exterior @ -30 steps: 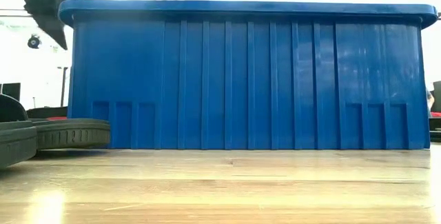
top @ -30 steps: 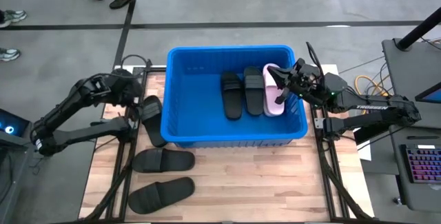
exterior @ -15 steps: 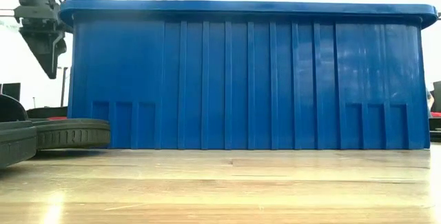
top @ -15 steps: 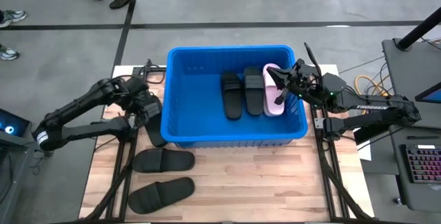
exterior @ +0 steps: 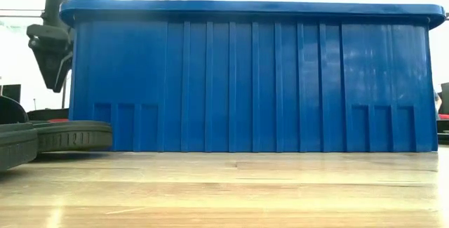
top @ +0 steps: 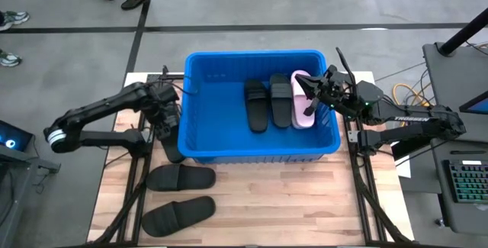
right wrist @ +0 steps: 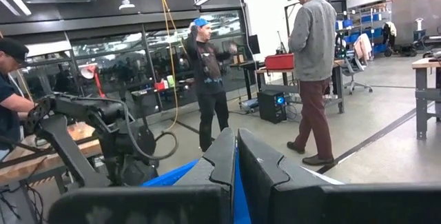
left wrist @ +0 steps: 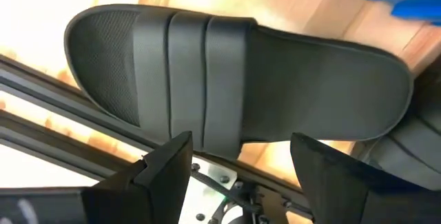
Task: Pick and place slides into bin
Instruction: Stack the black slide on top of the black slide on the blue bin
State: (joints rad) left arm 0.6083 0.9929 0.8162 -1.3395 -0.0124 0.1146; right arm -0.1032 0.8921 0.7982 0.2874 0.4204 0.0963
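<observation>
surface: wood-plank table (top: 267, 202), blue bin (top: 221, 88) center | room: people standing beyond | your left gripper (left wrist: 241, 162) wide over black slide (left wrist: 227, 79) | right gripper (right wrist: 236, 155) closed, empty

From overhead we look straight down on the whole counter (top: 252, 202); at counter level we face the blue bin (exterior: 252, 77) close up; the left wrist camera hangs just above a black slide (left wrist: 234, 86); the right wrist camera faces the room; all views share the bin.

You see two black slides (top: 268, 103) and a pink one (top: 302, 100) lying in the blue bin (top: 206, 88). Three more black slides (top: 181, 178) lie on the table beside it.
</observation>
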